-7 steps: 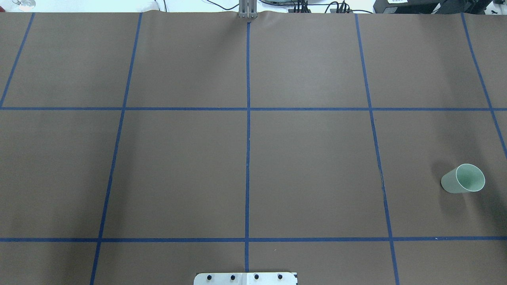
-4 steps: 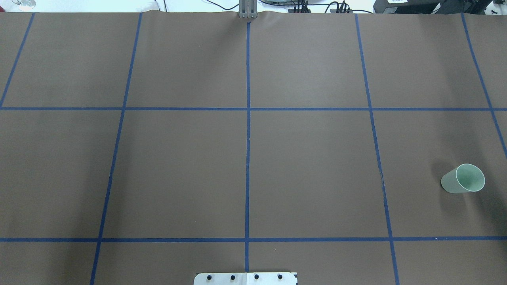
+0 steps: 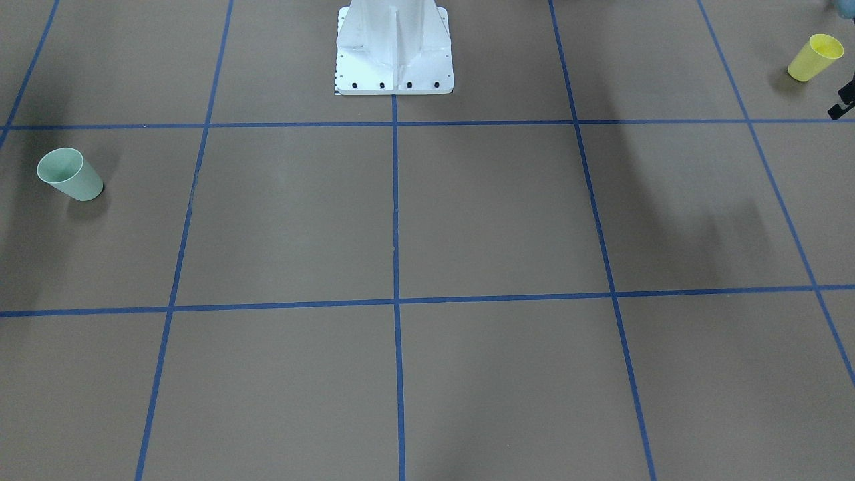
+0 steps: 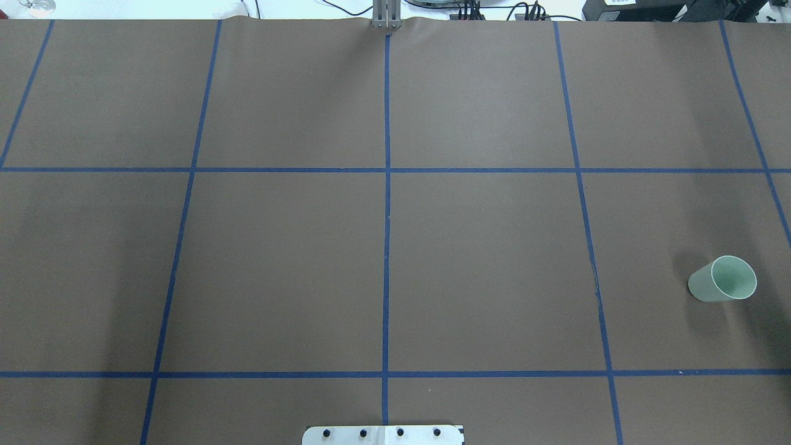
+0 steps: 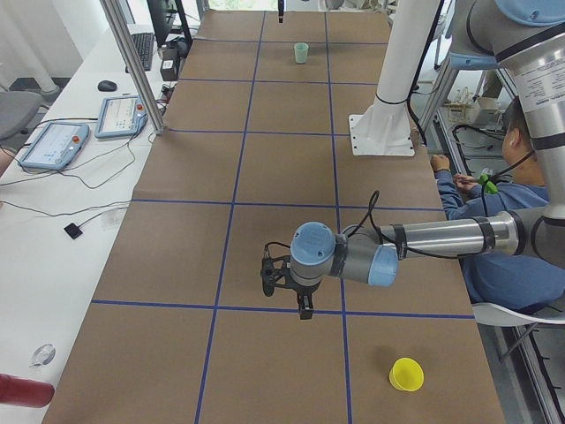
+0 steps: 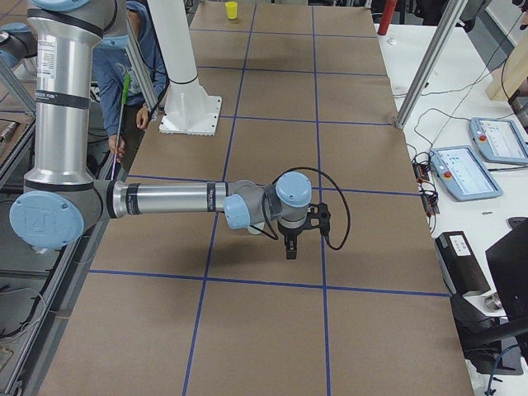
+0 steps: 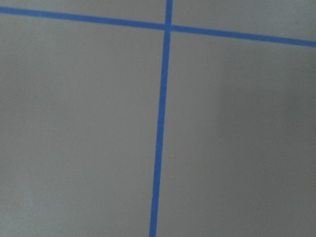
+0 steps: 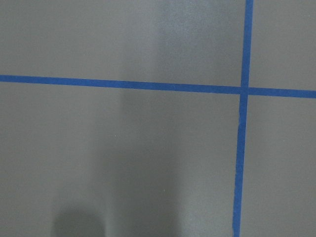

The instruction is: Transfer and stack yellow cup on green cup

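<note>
One table (image 4: 482,259), brown cover with a blue tape grid, spans all views. Two arms hang over it. You see the left arm (image 5: 433,238) reaching out low over the table's left end, and the right arm (image 6: 165,198) likewise over the right end.

Yellow cup (image 3: 815,57): upright, mouth up, at the left end, on the robot's side of the table. Nothing touches it. Green cup (image 4: 722,279): upright, mouth up and nothing inside, at the right end. The cups are well apart, with the robot's base between them.

Left gripper (image 5: 303,309): points down, near the yellow cup but clear of it, holding nothing. Right gripper (image 6: 290,252): points down, also empty. Only the side views show either gripper, and the jaws of both stand wide open. Both wrist cameras give you bare cover and tape.

Judgement: none of the task is done. The grasp, the lift, the carry across and the stacking are all left.
</note>
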You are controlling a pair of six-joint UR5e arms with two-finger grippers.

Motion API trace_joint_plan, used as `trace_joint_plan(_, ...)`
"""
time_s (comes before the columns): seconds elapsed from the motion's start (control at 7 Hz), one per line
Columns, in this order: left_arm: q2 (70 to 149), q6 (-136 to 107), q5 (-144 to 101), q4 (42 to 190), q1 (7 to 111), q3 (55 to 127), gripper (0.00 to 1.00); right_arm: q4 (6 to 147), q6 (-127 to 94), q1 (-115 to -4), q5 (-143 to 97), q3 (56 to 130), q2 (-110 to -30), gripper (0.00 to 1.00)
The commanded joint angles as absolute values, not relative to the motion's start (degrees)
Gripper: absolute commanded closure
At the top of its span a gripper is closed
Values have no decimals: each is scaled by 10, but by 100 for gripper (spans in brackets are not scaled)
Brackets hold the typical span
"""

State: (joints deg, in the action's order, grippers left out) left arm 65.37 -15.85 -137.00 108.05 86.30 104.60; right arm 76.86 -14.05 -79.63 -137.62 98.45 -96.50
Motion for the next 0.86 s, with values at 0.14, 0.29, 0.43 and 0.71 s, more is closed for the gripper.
trace_joint_plan(0.14,502,-164,-1304,1252,872,1014,0,766,-141,-792,-1376,984,-964,0)
trace_joint_plan(0.29,488,-157,-1304,1309,878,953,1,766,-141,-792,-1376,984,-962,0)
trace_joint_plan(0.43,483,-160,-1309,1397,902,888,1,766,-141,-792,-1376,985,-962,0)
trace_joint_plan(0.71,458,-159,-1311,1454,918,862,2,765,-183,-781,-1376,989,-959,0)
